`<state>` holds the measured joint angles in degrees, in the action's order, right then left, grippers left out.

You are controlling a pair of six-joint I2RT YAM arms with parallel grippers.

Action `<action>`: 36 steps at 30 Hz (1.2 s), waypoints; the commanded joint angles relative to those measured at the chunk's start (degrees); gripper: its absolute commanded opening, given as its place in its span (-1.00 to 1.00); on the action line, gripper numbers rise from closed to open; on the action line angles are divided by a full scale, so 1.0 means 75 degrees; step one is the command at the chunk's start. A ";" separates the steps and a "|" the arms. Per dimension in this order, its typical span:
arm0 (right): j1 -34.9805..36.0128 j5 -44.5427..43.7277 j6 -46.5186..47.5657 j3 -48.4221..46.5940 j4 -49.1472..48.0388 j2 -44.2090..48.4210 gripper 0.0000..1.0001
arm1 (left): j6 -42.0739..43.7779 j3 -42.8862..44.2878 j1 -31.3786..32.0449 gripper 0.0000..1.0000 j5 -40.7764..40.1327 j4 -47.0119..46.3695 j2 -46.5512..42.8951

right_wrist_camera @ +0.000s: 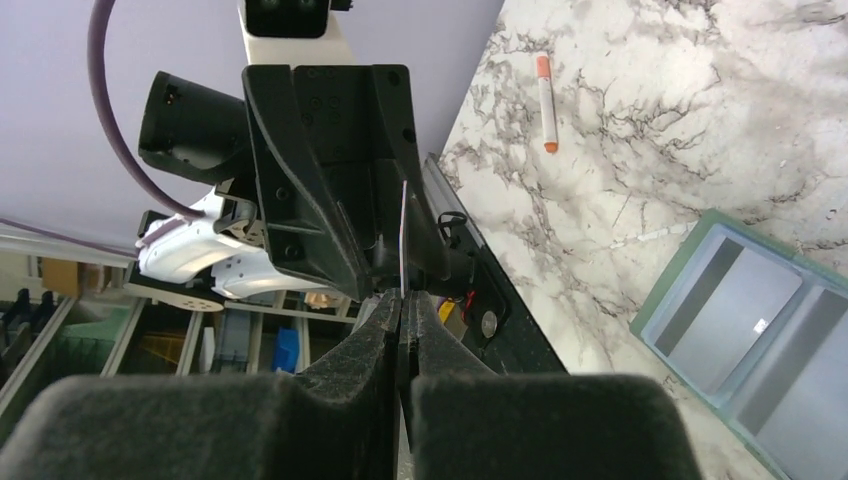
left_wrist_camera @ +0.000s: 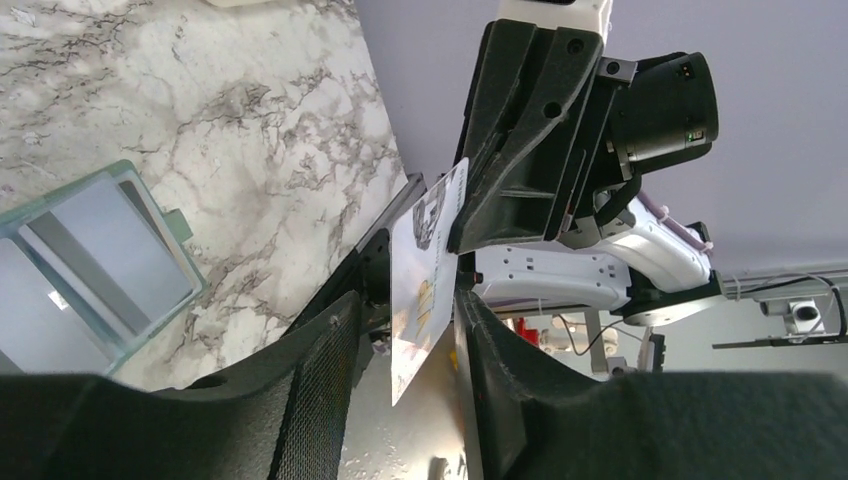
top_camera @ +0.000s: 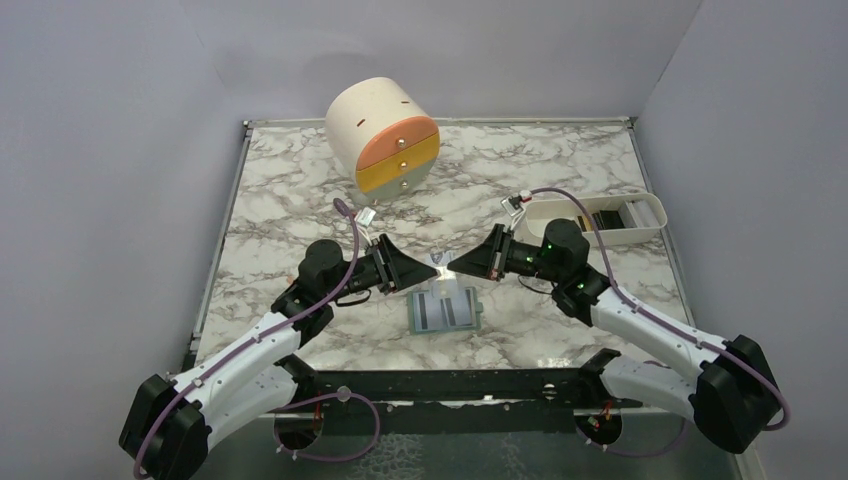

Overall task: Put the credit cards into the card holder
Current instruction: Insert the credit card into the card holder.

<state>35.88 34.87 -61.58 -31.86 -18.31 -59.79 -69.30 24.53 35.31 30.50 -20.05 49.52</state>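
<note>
A pale grey credit card [top_camera: 443, 262] hangs in the air between my two grippers, above the open sage-green card holder [top_camera: 447, 308]. My right gripper [top_camera: 462, 265] is shut on the card, which shows edge-on in the right wrist view [right_wrist_camera: 402, 240]. My left gripper [top_camera: 425, 270] is open, and its fingers straddle the card's free end [left_wrist_camera: 425, 285] with a gap on the left side. The card holder lies flat on the marble in the left wrist view [left_wrist_camera: 90, 270] and the right wrist view [right_wrist_camera: 750, 320]. Grey panels with dark stripes show in its lining.
A long white tray [top_camera: 560, 208] at the back right holds more cards, black [top_camera: 605, 220] and pale [top_camera: 640, 213]. A cream cylinder with orange, yellow and grey drawers [top_camera: 385, 135] stands at the back. A white tube with an orange tip [right_wrist_camera: 545, 102] lies on the marble.
</note>
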 commanded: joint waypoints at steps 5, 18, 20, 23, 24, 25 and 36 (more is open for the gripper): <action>0.0144 0.0099 -0.0238 0.0334 -0.0589 -0.0166 -0.98 | -0.0298 -0.0124 -0.0020 -1.00 0.0145 -0.0560 -0.0179; 0.0149 -0.0770 0.0652 0.0318 0.0870 0.0248 -0.20 | 0.0095 -0.0390 -0.0021 -1.00 0.0167 -0.0549 -0.0059; 0.0147 -0.1003 0.0909 0.0279 0.1220 0.0379 -0.16 | 0.0223 -0.0449 -0.0020 -1.00 0.0155 -0.0513 0.0013; 0.0144 -0.1316 0.1161 0.0243 0.1615 0.0576 -0.15 | 0.0380 -0.0509 -0.0029 -1.00 0.0183 -0.0431 0.0176; 0.0149 -0.1432 0.1232 0.0231 0.1753 0.0630 -0.14 | 0.0440 -0.0519 -0.0032 -1.00 0.0195 -0.0407 0.0227; 0.0144 -0.1551 0.1327 0.0218 0.1909 0.0670 -0.14 | 0.0509 -0.0528 -0.0032 -1.00 0.0214 -0.0373 0.0262; 0.0147 -0.2862 0.2668 -0.0119 0.3308 0.0248 -0.15 | 0.1795 -0.0260 -0.0032 -1.00 -0.0552 0.1491 0.0366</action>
<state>36.71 18.46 -46.54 -30.09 1.93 -55.90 -62.04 20.88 35.31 29.34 -15.31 51.86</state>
